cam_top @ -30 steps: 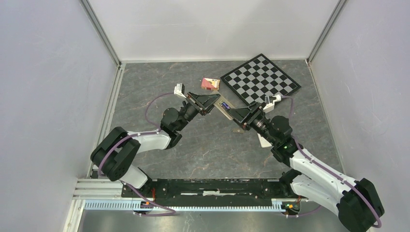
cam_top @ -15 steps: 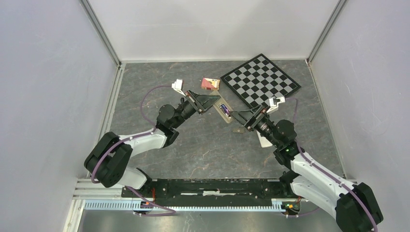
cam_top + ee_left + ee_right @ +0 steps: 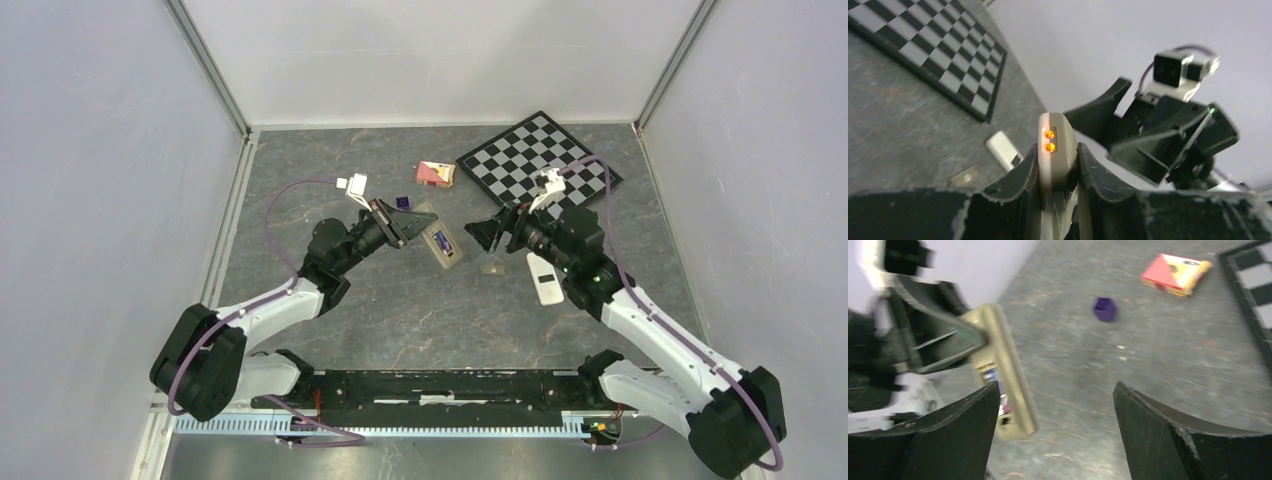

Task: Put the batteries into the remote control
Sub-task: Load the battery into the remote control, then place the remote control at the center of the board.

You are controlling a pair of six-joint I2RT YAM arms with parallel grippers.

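L gripper (image 3: 1058, 150) clenched on the remote control (image 3: 1054, 125) near its 11 o'clock end. Bay faces up, batteries (image 3: 441, 240) showing purple-blue inside; can't count them. R gripper (image 3: 489, 232) released, empty, near the remote's 3 o'clock side. In top view the remote's long axis runs 11-to-5. Small tan plate (image 3: 491, 268), prob. the bay cover, sits at 6 o'clock of my R gripper, so R arm's nearer.

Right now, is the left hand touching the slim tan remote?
Touching. The left wrist view shows the left hand clamping the slim olive-tan remote control between both fingers.
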